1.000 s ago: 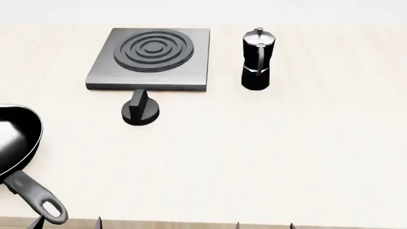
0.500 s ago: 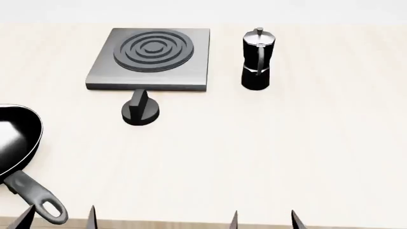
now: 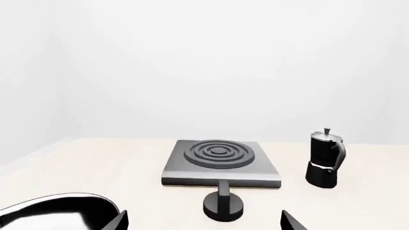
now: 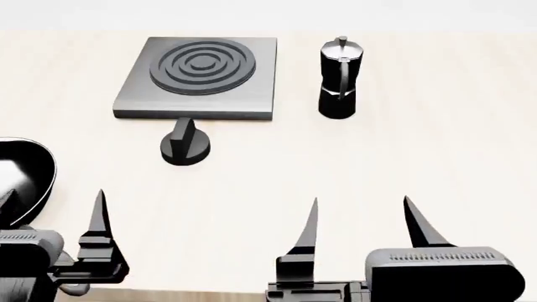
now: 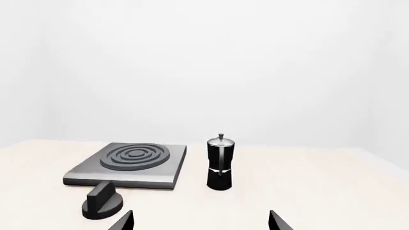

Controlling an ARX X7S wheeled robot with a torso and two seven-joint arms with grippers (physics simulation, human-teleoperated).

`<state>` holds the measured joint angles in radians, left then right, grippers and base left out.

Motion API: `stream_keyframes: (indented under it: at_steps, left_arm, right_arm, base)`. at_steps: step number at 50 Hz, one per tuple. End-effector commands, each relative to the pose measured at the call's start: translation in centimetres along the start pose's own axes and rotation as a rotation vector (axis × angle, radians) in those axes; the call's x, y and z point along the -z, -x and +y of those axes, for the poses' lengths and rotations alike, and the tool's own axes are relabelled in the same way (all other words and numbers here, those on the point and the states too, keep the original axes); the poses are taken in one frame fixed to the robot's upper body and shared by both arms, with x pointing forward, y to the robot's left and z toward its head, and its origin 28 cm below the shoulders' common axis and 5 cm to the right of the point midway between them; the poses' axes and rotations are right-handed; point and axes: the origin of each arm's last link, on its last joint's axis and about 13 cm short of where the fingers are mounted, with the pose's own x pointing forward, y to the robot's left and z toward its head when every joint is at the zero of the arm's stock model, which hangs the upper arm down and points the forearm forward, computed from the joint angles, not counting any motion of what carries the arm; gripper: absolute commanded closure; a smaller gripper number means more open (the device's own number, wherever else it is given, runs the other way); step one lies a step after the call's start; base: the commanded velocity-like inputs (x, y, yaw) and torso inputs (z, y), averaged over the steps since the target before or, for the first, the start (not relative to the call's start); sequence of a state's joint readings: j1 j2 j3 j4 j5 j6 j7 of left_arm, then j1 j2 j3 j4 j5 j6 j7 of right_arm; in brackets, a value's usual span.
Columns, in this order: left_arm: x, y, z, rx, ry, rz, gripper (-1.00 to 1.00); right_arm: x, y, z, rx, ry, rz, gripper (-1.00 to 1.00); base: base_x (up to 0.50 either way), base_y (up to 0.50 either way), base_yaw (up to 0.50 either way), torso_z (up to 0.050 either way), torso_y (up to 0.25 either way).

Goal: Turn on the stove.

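Note:
The stove (image 4: 201, 75) is a flat grey square hotplate with dark ring burners at the far left-centre of the table. Its black round ridge-topped knob (image 4: 185, 146) sits on the table just in front of it. Stove (image 3: 221, 160) and knob (image 3: 223, 207) also show in the left wrist view, and stove (image 5: 128, 163) and knob (image 5: 102, 202) in the right wrist view. My left gripper (image 4: 55, 214) is open and empty near the front edge, well short of the knob. My right gripper (image 4: 361, 207) is open and empty at the front right.
A black moka pot (image 4: 339, 78) stands right of the stove. A black frying pan (image 4: 21, 189) lies at the left edge, partly under my left gripper. The light wooden table (image 4: 419, 145) runs bare to the right.
Both grippers have moved forward and up into the head view from the table's front edge. Stove, knob, moka pot and pan have not moved.

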<state>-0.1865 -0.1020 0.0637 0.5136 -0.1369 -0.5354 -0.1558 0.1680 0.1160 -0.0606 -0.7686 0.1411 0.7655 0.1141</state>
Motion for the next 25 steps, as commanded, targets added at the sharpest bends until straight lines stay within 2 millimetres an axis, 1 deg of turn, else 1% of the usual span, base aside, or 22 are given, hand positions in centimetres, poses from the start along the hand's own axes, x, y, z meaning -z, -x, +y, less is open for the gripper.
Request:
stream_keyframes:
  at_steps: [1, 4, 7, 12, 14, 18, 21, 25]
  left_arm:
    - [-3.4, -0.4, 0.1, -0.009, -0.017, -0.074, -1.00]
    - [-4.6, -0.3, 0.0, 0.005, -0.014, -0.094, -1.00]
    - [-5.1, -0.4, 0.0, 0.009, -0.007, -0.110, -1.00]
    - [-5.2, -0.4, 0.1, 0.004, -0.010, -0.121, -1.00]
    - [-5.3, -0.3, 0.1, 0.005, -0.006, -0.125, -1.00]
    - [-5.1, -0.3, 0.1, -0.008, -0.007, -0.122, -1.00]
    - [-5.3, -0.2, 0.0, -0.004, -0.009, -0.125, -1.00]
    - [-5.4, -0.1, -0.1, 0.007, -0.009, -0.133, -1.00]
  right_arm:
    - [-3.0, 0.0, -0.3, -0.003, -0.004, -0.079, -1.00]
    - [-3.4, -0.2, -0.5, -0.004, -0.007, -0.088, -1.00]
    - [-3.6, -0.3, -0.5, -0.007, -0.003, -0.095, -1.00]
    - [-3.6, -0.6, -0.6, -0.004, -0.008, -0.104, -1.00]
    - [-3.5, -0.5, -0.5, -0.012, 0.019, -0.089, -1.00]
    - [-2.8, -0.3, -0.6, -0.003, 0.021, -0.074, -1.00]
    - [-3.2, -0.3, -0.4, -0.004, 0.016, -0.090, -1.00]
    - [-3.2, -0.3, -0.1, -0.007, 0.019, -0.088, -1.00]
  base:
    - [0.00, 0.00, 0.00, 0.000, 0.000]
    - [0.00, 0.00, 0.00, 0.000, 0.000]
    - [0.00, 0.00, 0.00, 0.000, 0.000]
    - [0.00, 0.00, 0.00, 0.000, 0.000]
    - [0.00, 0.00, 0.00, 0.000, 0.000]
    - [0.00, 0.00, 0.00, 0.000, 0.000]
    - [0.00, 0.00, 0.00, 0.000, 0.000]
    - [0.00, 0.05, 0.00, 0.000, 0.000]
